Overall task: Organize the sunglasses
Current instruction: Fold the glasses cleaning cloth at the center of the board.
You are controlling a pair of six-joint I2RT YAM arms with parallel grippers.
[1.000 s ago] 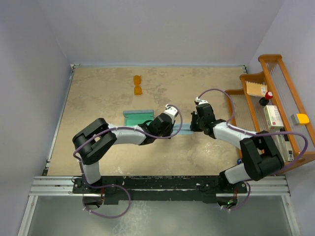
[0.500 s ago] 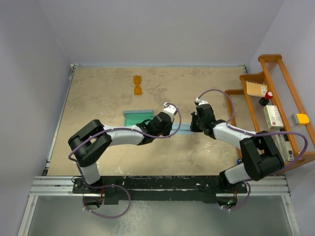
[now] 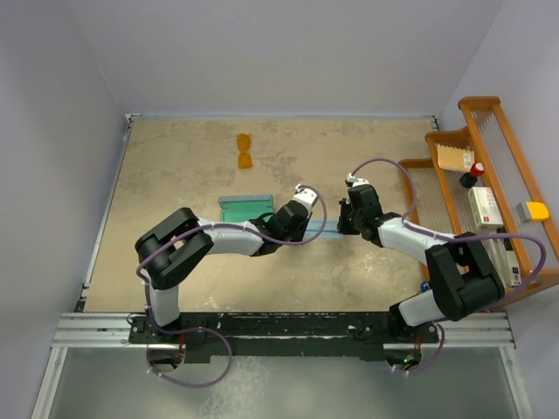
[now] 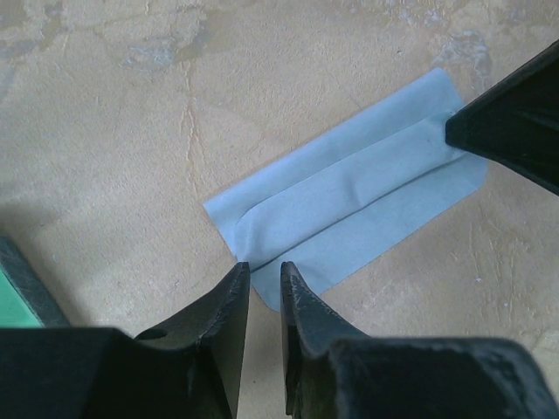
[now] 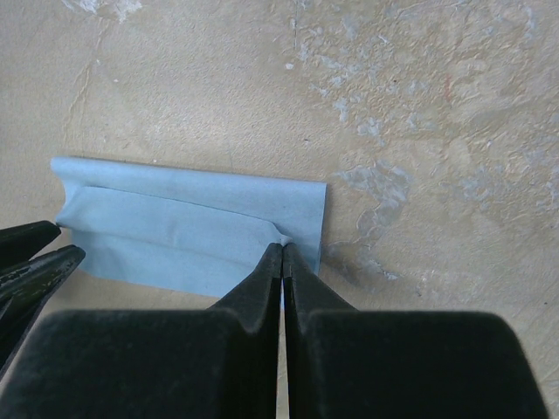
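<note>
Top external: sunglasses (image 3: 244, 151) lie far out on the desk (image 3: 175, 175), well apart from the open case (image 3: 243, 208), not yet stowed; right hand (image 5: 281, 249) pinched shut on one end of the folded blue cloth (image 4: 349, 201); left hand (image 4: 263, 271) a crack open at the other end, no clear hold.

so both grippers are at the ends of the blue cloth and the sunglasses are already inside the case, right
Not quite. The sunglasses are not inside the case; the top view shows them lying on the table beyond it. The rest holds: the left gripper and right gripper are at opposite ends of the blue cloth.
</note>
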